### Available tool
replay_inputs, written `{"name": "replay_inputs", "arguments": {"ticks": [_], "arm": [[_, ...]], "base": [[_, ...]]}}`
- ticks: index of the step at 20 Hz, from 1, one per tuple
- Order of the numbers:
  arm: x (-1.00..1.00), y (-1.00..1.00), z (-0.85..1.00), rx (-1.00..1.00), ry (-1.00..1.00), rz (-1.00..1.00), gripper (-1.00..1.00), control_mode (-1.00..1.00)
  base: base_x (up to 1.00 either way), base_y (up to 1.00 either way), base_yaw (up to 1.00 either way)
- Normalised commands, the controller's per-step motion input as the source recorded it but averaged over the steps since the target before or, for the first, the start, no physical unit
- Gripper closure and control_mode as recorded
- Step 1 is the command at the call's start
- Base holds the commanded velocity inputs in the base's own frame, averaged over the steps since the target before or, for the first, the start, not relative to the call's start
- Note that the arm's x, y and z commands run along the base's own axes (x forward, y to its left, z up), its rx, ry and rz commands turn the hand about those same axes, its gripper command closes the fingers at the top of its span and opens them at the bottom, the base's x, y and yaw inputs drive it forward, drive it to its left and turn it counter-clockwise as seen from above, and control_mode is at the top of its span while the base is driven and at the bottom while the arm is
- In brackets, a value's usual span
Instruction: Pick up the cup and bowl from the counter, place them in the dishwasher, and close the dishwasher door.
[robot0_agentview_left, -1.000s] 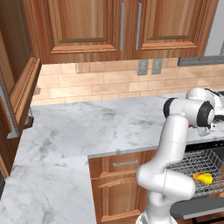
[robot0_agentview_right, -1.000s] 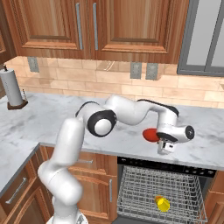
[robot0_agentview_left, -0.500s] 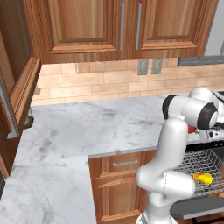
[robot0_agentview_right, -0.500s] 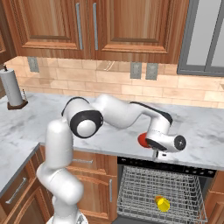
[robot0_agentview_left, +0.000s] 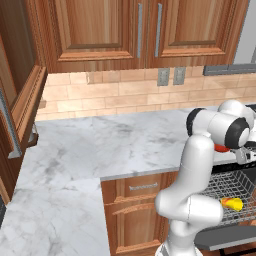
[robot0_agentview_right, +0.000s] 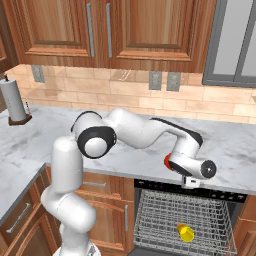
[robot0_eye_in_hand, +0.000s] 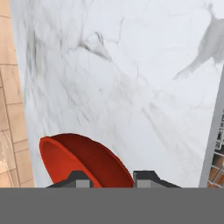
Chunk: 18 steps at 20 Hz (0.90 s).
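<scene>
**Bowl carried toward the table edge, cup waiting in the rack**

Since 1 second ago the arm's wrist has swung forward and down, toward the table's front edge above the open dishwasher.

Left base view: the bowl (robot0_agentview_left: 222, 148) shows as a red sliver behind the white wrist, just above the table (robot0_agentview_left: 100, 145) edge. The cup (robot0_agentview_left: 231, 203) already lies in the dishwasher (robot0_agentview_left: 235, 192) rack. The arm's own elbow blocks most of the bowl here, so how well it sits cannot be told.

Right base view: the hand (robot0_agentview_right: 191, 181) hangs at the table lip with the bowl (robot0_agentview_right: 168, 161) tucked behind it. The cup (robot0_agentview_right: 185, 232) lies near the rack's middle, under the likely drop path; a bowl lowered straight down could knock it. A paper towel roll (robot0_agentview_right: 15, 101) stands well apart at the far left.

Hand view: the fingertips (robot0_eye_in_hand: 78, 179) are pinching the bowl (robot0_eye_in_hand: 83, 159) by its rim. Such a shallow rim hold could let the bowl swing or slip during the descent. The dishwasher door is not clearly seen.
</scene>
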Motion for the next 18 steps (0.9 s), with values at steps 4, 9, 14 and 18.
{"name": "replay_inputs", "arguments": {"ticks": [4, 9, 14, 18], "arm": [[-0.39, -0.34, 0.00, 0.00, 0.00, 0.00, 1.00, -1.00], [-0.57, -0.32, 0.00, 0.00, 0.00, 0.00, 1.00, -1.00], [-0.60, -0.24, -0.01, 0.00, 0.00, 0.00, 1.00, -1.00], [-0.53, -0.21, -0.14, 0.00, 0.00, 0.00, 1.00, -1.00]], "base": [[0.00, 0.00, 0.00], [0.00, 0.00, 0.00], [0.00, 0.00, 0.00], [0.00, 0.00, 0.00]]}}
